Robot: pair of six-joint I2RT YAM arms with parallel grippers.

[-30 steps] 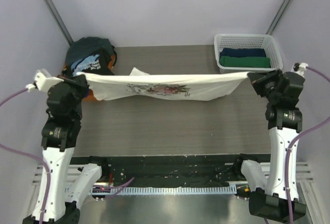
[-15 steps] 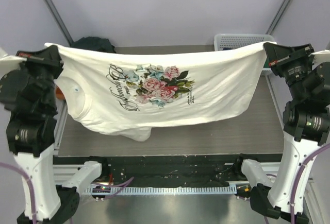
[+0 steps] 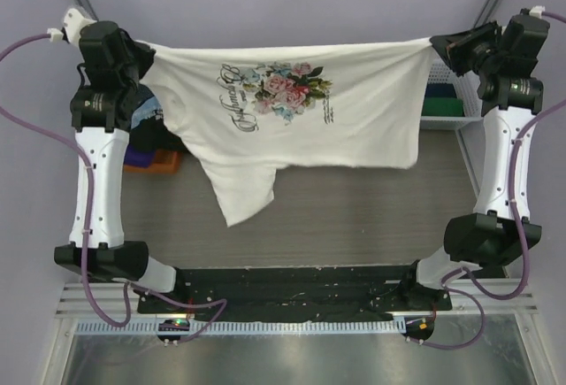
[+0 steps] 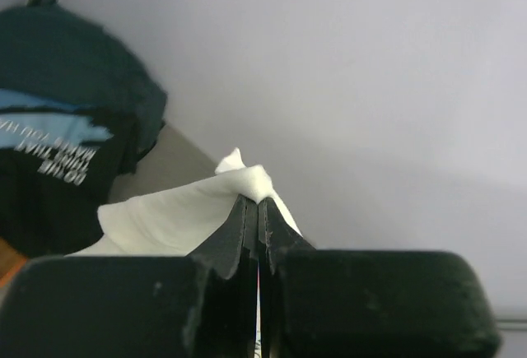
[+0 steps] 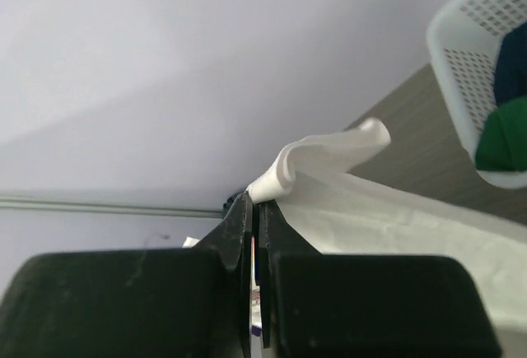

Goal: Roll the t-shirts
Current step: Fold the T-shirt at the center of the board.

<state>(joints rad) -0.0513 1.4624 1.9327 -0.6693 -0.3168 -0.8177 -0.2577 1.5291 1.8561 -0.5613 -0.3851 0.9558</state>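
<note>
A cream-white t-shirt [image 3: 354,115] with a red floral print hangs spread in the air between my two grippers, high over the table. My left gripper [image 3: 141,46] is shut on its left edge [image 4: 198,210]. My right gripper [image 3: 435,42] is shut on its right edge [image 5: 329,160]. A sleeve dangles below at the lower left [image 3: 243,195]. A heap of dark shirts, black with pale-blue lettering [image 4: 58,140], lies at the back left, mostly hidden behind the left arm [image 3: 146,111].
A white lattice basket [image 3: 442,106] at the back right holds rolled dark-blue and green cloth [image 5: 506,127]. An orange and blue thing [image 3: 150,157] lies at the table's left edge. Grey walls close in behind and at both sides.
Both arms have risen and swung back, lifting the cream shirt from a sagging hold to a high spread. A sleeve now hangs free below.
</note>
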